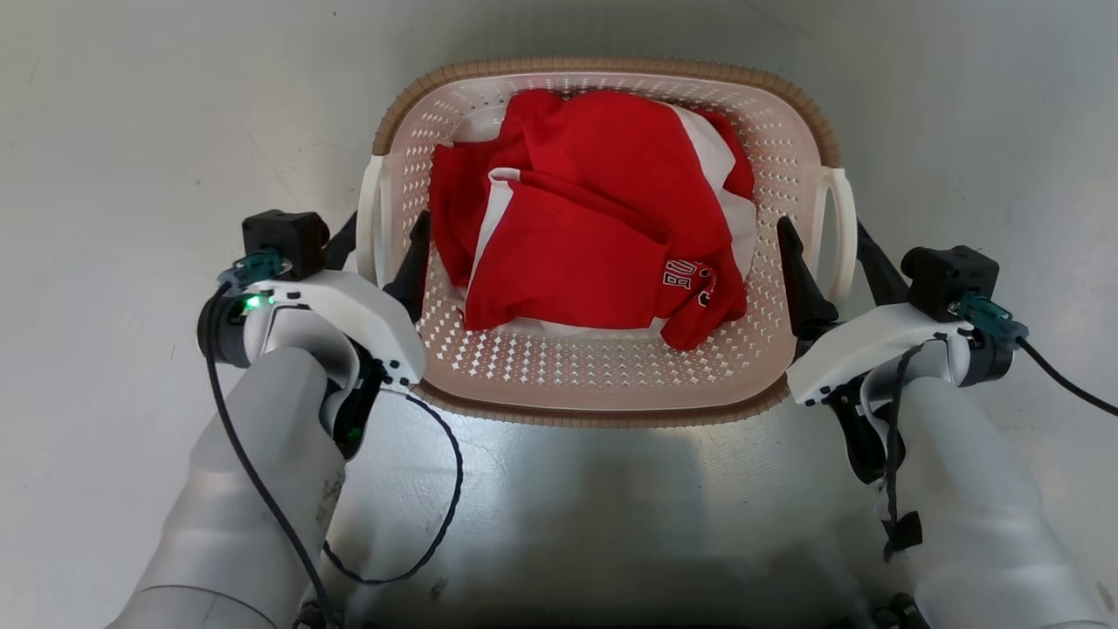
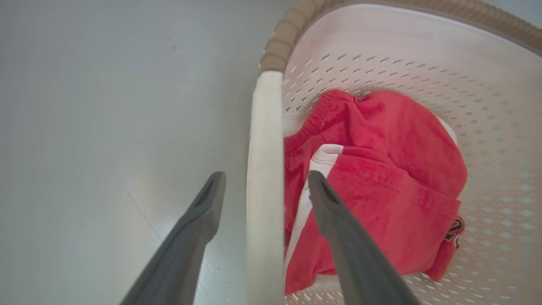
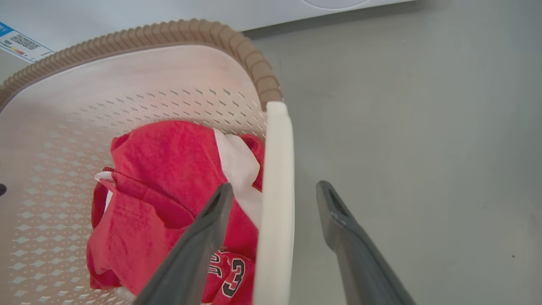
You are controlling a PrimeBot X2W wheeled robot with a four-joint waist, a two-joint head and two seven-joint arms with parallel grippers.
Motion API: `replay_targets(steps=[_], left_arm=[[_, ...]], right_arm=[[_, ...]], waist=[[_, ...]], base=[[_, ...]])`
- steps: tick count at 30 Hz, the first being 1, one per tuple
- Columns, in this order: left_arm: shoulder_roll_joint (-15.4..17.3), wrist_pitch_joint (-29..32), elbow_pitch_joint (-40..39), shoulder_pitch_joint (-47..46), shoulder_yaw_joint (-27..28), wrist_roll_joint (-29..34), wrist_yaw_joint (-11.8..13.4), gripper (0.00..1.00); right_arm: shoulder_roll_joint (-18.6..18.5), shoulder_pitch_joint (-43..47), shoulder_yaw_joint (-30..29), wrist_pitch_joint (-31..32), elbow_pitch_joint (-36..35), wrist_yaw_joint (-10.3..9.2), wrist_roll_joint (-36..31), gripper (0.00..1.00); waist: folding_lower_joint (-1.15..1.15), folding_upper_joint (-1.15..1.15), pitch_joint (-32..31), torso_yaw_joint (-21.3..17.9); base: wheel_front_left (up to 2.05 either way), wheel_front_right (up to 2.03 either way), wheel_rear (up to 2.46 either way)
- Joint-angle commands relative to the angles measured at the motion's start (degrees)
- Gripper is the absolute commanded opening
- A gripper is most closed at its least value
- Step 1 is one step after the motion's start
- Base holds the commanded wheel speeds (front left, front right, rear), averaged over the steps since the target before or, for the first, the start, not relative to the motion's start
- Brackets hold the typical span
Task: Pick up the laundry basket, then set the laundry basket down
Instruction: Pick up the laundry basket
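Both jaws spread, each straddling a handle (image 2: 264,169) of the laundry basket (image 1: 603,384)

Left gripper (image 1: 384,229) and right gripper (image 1: 823,229), jaws apart, straddle opposite sides of the laundry basket (image 1: 603,66); red clothing (image 1: 594,218) inside.

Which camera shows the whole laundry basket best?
The head view: it looks down on the whole laundry basket, with the red clothes inside. The left wrist view gives the left handle and some inner wall close up; the right wrist view, the right handle and a rim corner.
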Motion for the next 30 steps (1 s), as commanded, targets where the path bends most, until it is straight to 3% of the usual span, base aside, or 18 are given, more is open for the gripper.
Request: replay_targets(steps=[1,5,6,8,9,11,12,21,30], left_arm=[[1.62,-0.34,0.2,0.43,0.48,-0.79,-0.14,1.0],[1.31,-0.34,1.31,-0.12,-1.33,-2.52,-0.14,1.0],[1.27,-0.34,1.55,-0.25,-1.77,-2.96,-0.14,0.96],[1.24,-0.34,2.01,-0.5,-2.63,-3.84,-0.14,0.67],[1.26,-0.34,2.17,-0.64,-3.04,-4.24,-0.14,0.48],[1.3,-0.34,2.36,-0.88,-3.84,-5.0,-0.14,0.0],[1.3,-0.34,2.45,-0.96,-4.28,-5.42,-0.14,0.0],[2.16,-0.34,2.67,-0.82,-7.29,-8.26,-0.14,0.0],[1.21,-0.34,6.76,0.97,-11.9,-11.66,-0.14,0.0]], right_arm=[[0.72,1.2,1.49,-0.54,0.3,0.36,0.43,1.0],[0.57,0.25,2.29,-0.54,2.49,0.36,1.02,1.0],[0.55,-0.02,2.57,-0.54,3.03,0.36,1.2,1.0],[0.47,-0.52,2.93,-0.54,3.85,0.36,1.59,0.74],[0.47,-0.73,3.08,-0.54,4.38,0.36,1.9,0.44],[0.45,-1.21,3.4,-0.54,5.06,0.36,2.26,0.07],[0.44,-1.42,3.53,-0.54,5.32,0.36,2.43,0.0],[0.52,-1.73,4.67,-0.54,6.45,0.36,4.1,0.0],[0.77,0.93,7.12,-0.54,9.78,0.36,8.88,0.0]], waist=[[0.0,0.0,0.23,0.14],[0.0,0.0,0.53,0.45],[0.0,0.0,0.61,0.51],[0.0,0.0,0.8,0.61],[0.0,0.0,0.88,0.68],[0.0,0.0,1.04,0.78],[0.0,0.0,1.09,0.82],[0.0,0.0,-0.74,0.57],[0.0,0.0,-9.38,-0.03]], base=[[0.0,0.0,0.0],[0.0,0.0,0.0],[0.0,0.0,0.0],[0.0,0.0,0.0],[0.0,0.0,0.0],[0.0,0.0,0.0],[0.0,0.0,0.0],[0.0,0.0,0.0],[0.0,0.0,0.0]])
